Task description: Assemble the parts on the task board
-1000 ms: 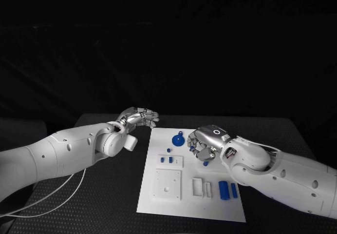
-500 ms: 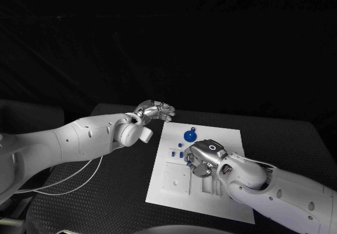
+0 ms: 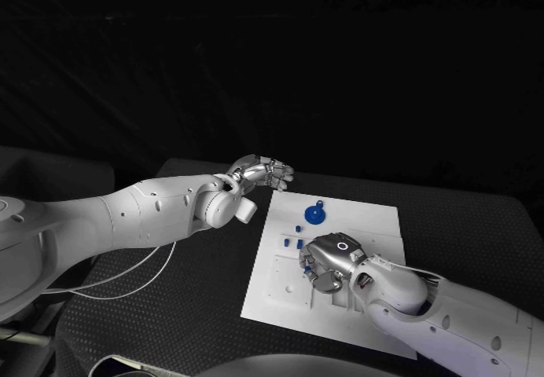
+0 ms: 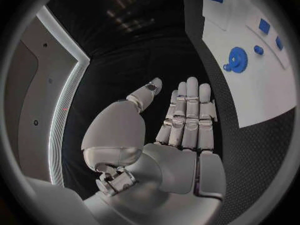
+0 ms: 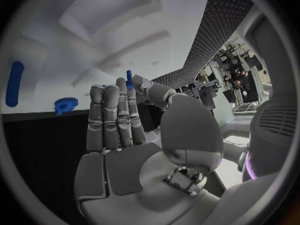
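Note:
The white task board (image 3: 361, 222) lies in the middle of the black table. A blue gear (image 3: 314, 213) sits at its far end, with small blue pegs (image 3: 294, 244) nearer to me. My right hand (image 3: 326, 264) hovers over the board's middle. In the right wrist view it pinches a small blue peg (image 5: 128, 78) between thumb and a finger, above the board (image 5: 62, 45). My left hand (image 3: 263, 171) hangs past the board's far left corner. Its fingers (image 4: 187, 112) are straight and hold nothing; the gear (image 4: 238, 60) lies off to its side.
A raised white square plate (image 3: 281, 287) sits on the board's near left part, beside my right hand. A long blue piece (image 5: 14, 83) lies on the board. A white cable (image 3: 134, 276) trails across the table under my left arm.
The head camera has shifted. Relative to the board, my right hand has moved from beside the gear toward the board's middle, nearer to me. My left hand stays by the far left corner.

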Controlling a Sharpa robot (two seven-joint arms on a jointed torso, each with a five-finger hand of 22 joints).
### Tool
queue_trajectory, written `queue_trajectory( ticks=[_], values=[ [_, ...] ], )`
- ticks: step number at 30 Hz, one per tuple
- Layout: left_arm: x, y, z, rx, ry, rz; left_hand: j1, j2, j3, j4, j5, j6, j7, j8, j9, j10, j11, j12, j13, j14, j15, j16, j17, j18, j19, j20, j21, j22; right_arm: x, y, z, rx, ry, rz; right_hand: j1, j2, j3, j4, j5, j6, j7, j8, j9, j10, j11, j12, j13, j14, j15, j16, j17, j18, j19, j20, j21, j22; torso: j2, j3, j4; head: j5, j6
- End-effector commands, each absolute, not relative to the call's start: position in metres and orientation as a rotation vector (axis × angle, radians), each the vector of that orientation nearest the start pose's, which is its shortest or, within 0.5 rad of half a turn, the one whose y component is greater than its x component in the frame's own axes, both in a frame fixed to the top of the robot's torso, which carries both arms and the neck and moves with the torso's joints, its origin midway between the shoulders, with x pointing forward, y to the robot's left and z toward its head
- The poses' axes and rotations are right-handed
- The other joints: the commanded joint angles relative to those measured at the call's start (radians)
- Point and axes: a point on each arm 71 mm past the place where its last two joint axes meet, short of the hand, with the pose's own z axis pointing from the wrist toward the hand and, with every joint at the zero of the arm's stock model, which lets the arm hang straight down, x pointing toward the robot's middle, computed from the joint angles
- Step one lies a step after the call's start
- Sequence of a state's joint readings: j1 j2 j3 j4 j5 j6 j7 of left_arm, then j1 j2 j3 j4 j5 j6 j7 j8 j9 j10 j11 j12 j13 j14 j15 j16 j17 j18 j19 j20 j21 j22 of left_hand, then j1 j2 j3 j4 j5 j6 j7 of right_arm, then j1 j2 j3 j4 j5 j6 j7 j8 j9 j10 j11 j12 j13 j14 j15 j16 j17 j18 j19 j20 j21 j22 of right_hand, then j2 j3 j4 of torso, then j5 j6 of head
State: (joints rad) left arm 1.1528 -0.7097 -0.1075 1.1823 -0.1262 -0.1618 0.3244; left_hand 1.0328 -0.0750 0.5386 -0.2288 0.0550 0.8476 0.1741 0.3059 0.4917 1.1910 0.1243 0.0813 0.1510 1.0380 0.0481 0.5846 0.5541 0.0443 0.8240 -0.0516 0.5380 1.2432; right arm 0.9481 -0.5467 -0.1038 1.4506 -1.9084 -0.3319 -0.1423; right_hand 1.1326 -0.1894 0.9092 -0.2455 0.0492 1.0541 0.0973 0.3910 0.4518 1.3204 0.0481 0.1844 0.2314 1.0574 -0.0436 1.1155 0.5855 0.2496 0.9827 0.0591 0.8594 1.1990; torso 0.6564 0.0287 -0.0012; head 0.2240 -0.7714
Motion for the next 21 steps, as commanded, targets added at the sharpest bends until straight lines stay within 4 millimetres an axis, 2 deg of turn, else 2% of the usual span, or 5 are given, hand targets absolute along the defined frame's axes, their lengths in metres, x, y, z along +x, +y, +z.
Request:
queue_trajectory(
  ticks=[1,7,21],
  values=[
    [0.5243,0.2345,-0.2482,-1.067,1.607,-1.379,-0.011,0.001,0.0,0.005,0.0,-0.008,0.001,-0.002,0.001,-0.006,0.001,0.001,-0.001,0.007,0.0,-0.004,0.001,0.011,0.01,0.0,-0.006,0.002,0.3985,-0.06,-0.3111,-0.661,1.666,0.723,0.01,0.002,0.003,0.001,0.003,0.005,0.001,0.003,0.001,0.006,0.003,-0.004,0.0,-0.001,-0.006,-0.003,-0.002,0.012,0.004,-0.001,0.004,0.001,0.0,0.0003,-0.0011,0.007,-0.005],
    [0.5243,0.234,-0.2485,-1.067,1.61,-1.38,-0.011,0.001,0.0,0.006,0.0,-0.008,0.001,-0.002,0.001,-0.006,0.001,0.001,-0.001,0.007,0.0,-0.004,0.002,0.011,0.01,0.0,-0.007,0.002,0.3969,-0.0602,-0.3157,-0.658,1.673,0.724,0.01,0.002,0.003,0.0,0.003,0.005,0.001,0.003,0.001,0.007,0.003,-0.004,0.0,0.0,-0.006,-0.004,-0.002,0.012,0.005,-0.001,0.004,0.001,0.001,0.0001,-0.0007,0.015,-0.01],
    [0.5242,0.2346,-0.2485,-1.068,1.611,-1.38,-0.012,0.002,0.0,0.007,0.0,-0.008,0.001,-0.001,0.002,-0.007,0.001,0.001,-0.002,0.008,0.0,-0.006,0.003,0.01,0.01,0.0,-0.008,0.002,0.3956,-0.0583,-0.3177,-0.656,1.678,0.729,0.01,0.003,0.003,0.0,0.002,0.005,0.001,0.002,0.002,0.007,0.003,-0.005,0.001,0.0,-0.006,-0.004,-0.003,0.012,0.006,-0.002,0.005,0.002,0.0,-0.0005,-0.0009,0.017,-0.009]
  ],
)
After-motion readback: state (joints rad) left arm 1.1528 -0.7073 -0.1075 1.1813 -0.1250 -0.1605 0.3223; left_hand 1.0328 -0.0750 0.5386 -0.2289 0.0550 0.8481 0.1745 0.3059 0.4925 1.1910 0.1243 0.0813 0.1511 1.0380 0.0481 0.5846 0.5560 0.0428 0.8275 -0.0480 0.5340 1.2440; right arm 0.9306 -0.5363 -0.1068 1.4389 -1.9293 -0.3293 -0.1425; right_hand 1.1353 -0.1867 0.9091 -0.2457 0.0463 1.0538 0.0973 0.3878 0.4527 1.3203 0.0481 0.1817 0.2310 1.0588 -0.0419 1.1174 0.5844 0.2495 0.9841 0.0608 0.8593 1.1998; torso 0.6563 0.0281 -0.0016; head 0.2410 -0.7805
